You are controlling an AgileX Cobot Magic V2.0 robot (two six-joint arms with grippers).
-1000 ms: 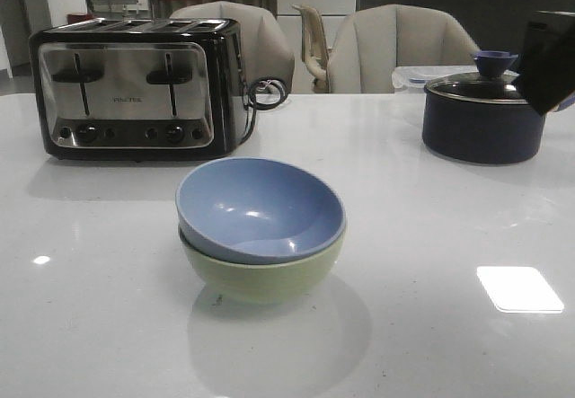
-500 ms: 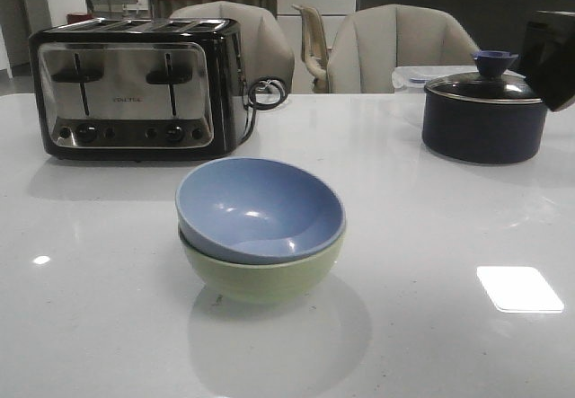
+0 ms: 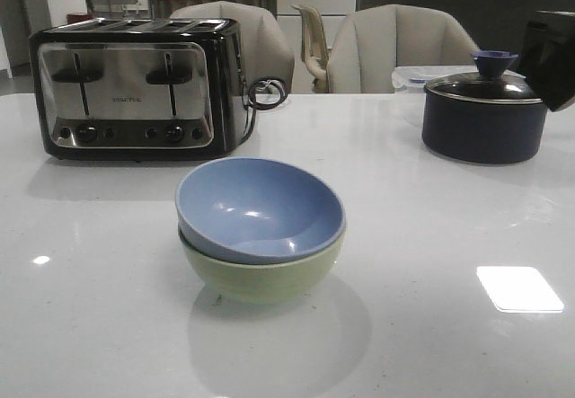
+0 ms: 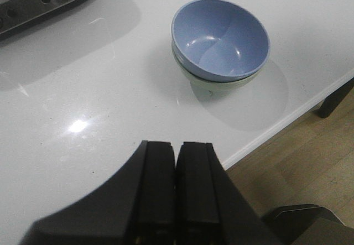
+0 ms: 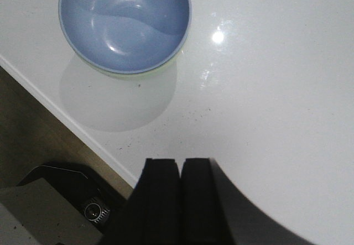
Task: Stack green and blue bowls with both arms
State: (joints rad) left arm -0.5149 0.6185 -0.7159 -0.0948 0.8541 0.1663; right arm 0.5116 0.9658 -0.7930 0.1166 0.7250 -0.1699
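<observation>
My right arm [image 3: 552,57] is still by the pot [image 3: 483,115]; both grippers [image 4: 176,189] [image 5: 181,201] pinched empty, blue bowl [image 3: 260,207] nested, seemingly tilted, in green bowl [image 3: 262,272] mid-bench near the front edge—may slip.

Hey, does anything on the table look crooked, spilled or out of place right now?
One small thing: the blue bowl sits tilted inside the green bowl, its rim higher on the left than on the right in the front view. Nothing looks spilled or damaged.
</observation>
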